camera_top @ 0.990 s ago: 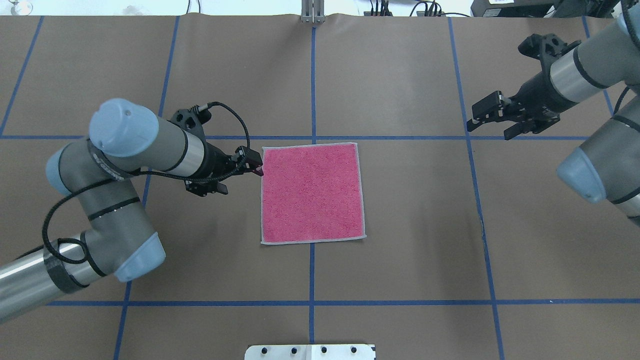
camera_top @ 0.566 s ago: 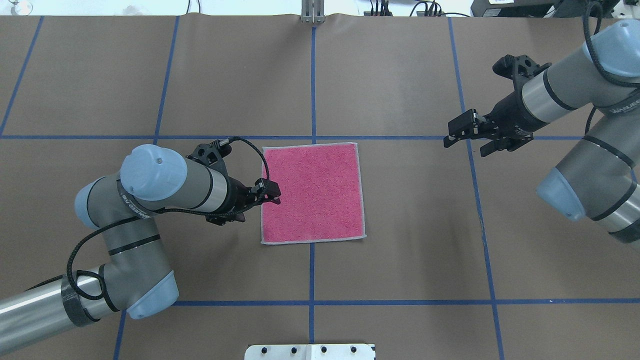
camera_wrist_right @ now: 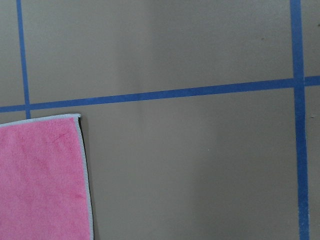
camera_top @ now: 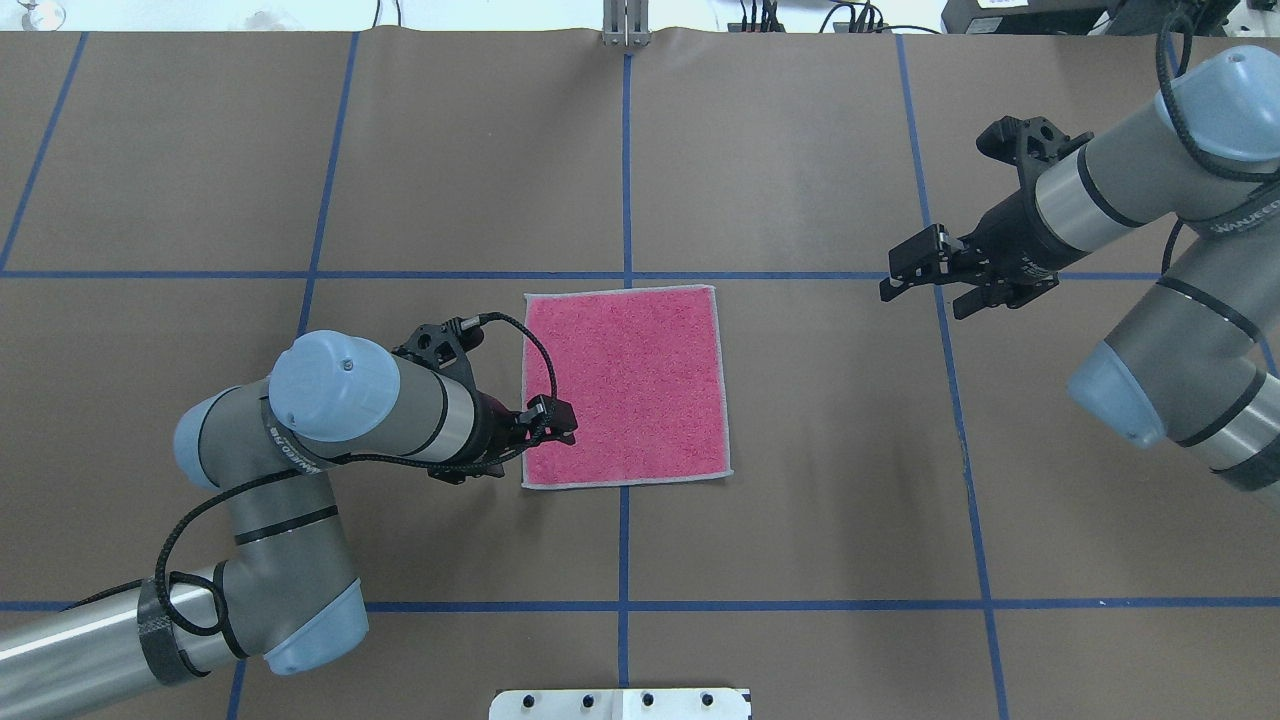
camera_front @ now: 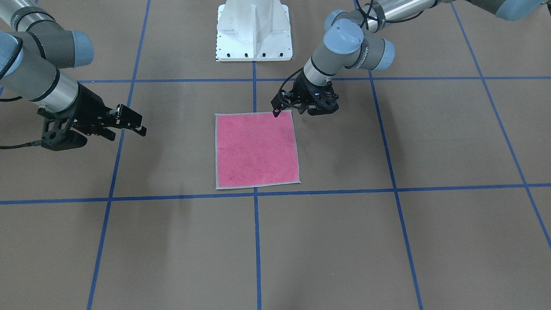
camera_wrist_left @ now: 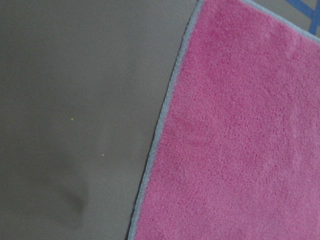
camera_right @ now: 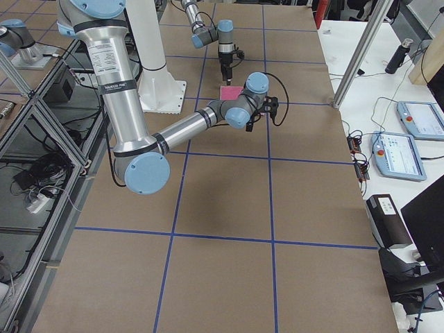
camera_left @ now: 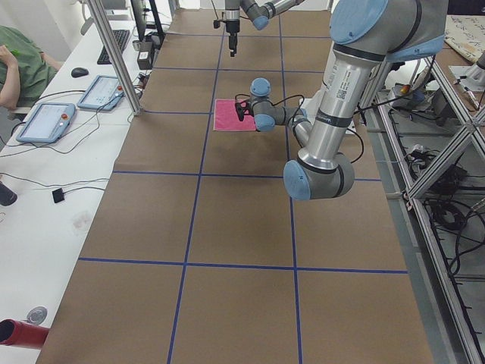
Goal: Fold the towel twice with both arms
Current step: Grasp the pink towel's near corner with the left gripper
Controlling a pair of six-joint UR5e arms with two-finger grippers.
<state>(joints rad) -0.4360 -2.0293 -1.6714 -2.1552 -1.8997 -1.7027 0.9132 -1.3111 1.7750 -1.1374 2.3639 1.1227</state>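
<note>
The left hand (camera_top: 556, 422) hovers over the towel's (camera_top: 630, 385) near-left edge; it is open and empty. The towel lies flat and unfolded, pink side up, on the tabletop (camera_top: 800, 480). The right hand (camera_top: 920, 300), fingers spread, hangs well apart and, I'd say, must reach its corner before the first fold

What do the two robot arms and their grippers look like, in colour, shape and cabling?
The left arm and right arm are silver-grey tubes with darker grey sections, black rings and rounded light blue joint caps. Each carries small pale lettering, unreadable here, and a black cable. The left gripper and right gripper are black, with two fingers.
</note>
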